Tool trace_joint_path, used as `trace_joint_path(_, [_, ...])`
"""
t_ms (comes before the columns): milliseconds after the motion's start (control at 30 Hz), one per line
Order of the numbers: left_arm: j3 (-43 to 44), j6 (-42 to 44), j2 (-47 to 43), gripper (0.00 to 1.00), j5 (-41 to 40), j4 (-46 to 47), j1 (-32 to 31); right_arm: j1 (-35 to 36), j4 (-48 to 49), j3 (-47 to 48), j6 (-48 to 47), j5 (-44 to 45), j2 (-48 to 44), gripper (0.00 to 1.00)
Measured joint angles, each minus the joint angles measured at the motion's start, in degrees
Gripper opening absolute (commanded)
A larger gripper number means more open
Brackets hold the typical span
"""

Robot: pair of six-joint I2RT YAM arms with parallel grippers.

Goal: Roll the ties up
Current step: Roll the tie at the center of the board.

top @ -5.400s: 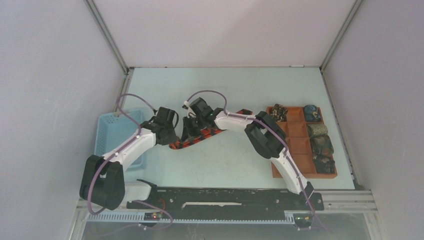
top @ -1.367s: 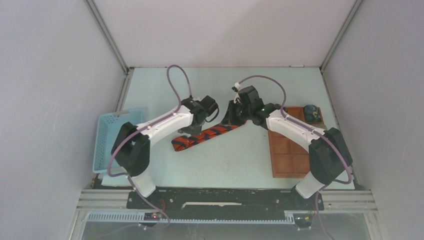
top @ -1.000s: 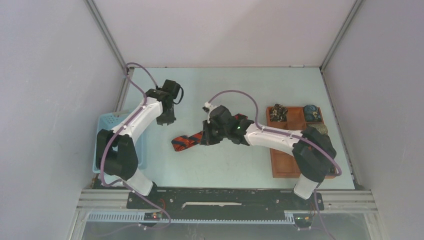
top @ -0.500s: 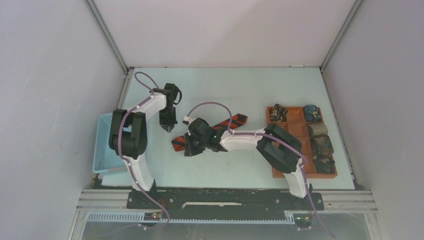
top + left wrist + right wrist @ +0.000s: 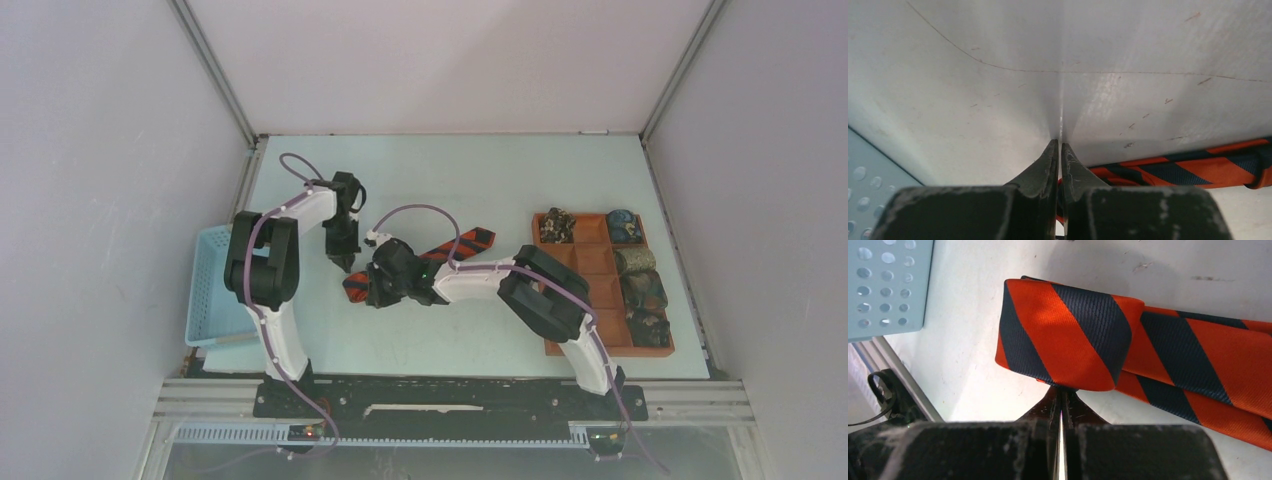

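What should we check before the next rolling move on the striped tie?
1. Striped tie end folded over: ok.
2. Right tool shut at the fold's edge: ok.
3. Right tool gripping fabric: cannot tell.
4. Left tool shut next to the tie; hold on it: cannot tell.
5. Roll formed: not ok, the rest of the tie lies flat.
6. Compartmented tray has a free slot: ok.

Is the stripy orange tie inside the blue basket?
No, the orange and dark-striped fabric tie lies on the pale table, apart from the light blue plastic basket.
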Motion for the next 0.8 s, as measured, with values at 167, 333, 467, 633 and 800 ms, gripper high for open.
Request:
trace_joint_path(167, [-1.49,0.28,-0.17,0.10,1.99,0.04,-0.28,0.42,1.36,0.00,-0.26,2.51,0.81,0.00])
trace_joint_path(333, [-4.17,0.28,-1.86,0.09,4.00,-0.04,-0.72,1.16,3.08,0.02,-0.31,4.55,1.25,0.00])
trace_joint_path(467, [-5.22,0.28,-2.58,0.09,4.46,-0.02,-1.49,1.49,3.56,0.02,-0.28,6.38,1.25,0.00])
trace_joint_path(633, [-5.68,0.28,-2.97,0.09,4.11,0.04,-2.58,1.79,3.61,0.02,-0.24,7.80,1.25,0.00])
trace_joint_path(800, [-5.66,0.26,-3.02,0.08,3.43,-0.02,-2.95,1.88,3.63,0.02,-0.22,7.98,1.25,0.00])
